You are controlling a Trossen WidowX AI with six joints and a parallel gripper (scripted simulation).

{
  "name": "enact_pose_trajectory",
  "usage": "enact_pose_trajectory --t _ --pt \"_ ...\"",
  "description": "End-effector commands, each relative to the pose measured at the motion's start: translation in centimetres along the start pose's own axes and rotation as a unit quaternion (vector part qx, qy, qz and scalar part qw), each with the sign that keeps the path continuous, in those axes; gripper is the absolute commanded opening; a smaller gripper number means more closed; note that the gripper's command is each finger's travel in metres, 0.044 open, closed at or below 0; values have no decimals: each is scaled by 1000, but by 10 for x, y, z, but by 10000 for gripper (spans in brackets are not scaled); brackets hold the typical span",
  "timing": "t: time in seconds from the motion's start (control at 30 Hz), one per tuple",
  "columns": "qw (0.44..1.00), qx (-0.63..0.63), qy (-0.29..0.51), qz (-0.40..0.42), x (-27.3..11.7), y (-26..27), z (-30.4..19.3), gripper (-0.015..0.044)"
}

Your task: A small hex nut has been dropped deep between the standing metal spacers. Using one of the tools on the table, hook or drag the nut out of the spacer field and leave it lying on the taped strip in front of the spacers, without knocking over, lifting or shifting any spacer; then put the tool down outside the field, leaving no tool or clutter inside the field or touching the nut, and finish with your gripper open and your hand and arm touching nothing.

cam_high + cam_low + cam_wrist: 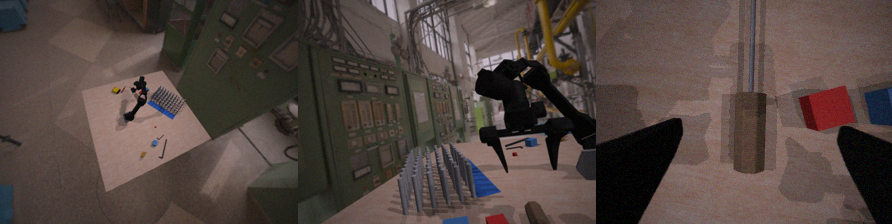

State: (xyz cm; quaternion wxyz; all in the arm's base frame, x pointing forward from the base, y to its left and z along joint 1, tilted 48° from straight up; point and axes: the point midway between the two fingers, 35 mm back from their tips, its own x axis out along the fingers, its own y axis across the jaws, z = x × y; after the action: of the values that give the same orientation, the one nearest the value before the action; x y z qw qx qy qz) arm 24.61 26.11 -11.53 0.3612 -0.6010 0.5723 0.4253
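Note:
My gripper (531, 170) (758, 129) is open and empty, pointing down above the table. The tool with a brown handle (136, 96) (535, 213) (749, 135) lies on the table; in the wrist view its handle shows between and below my spread fingertips, and its thin metal shaft (752, 50) runs toward the top. The grey metal spacers (457, 182) stand upright in rows. The blue taped strip (161, 110) (484, 183) lies along their front. A long dark L-shaped tool (164, 148) (516, 142) and a shorter one (161, 137) lie far off. I cannot make out the nut.
A red block (140, 92) (497, 219) (831, 107) and a blue block (455, 220) (879, 106) lie beside the handle. A yellow block (116, 90) and red stick (123, 89) lie beyond. A larger blue block (154, 142), yellow-handled item (143, 154) and tiny red piece (155, 126) lie elsewhere.

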Motion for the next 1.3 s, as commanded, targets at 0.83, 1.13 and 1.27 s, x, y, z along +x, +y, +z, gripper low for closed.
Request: enact_pose_trajectory --t 0.83,1.13,1.27 --pt "1000 -4 0 8 50 5 -33 280" --pt "1000 -4 0 8 50 5 -33 280" --pt "1000 -4 0 8 55 5 -35 280"
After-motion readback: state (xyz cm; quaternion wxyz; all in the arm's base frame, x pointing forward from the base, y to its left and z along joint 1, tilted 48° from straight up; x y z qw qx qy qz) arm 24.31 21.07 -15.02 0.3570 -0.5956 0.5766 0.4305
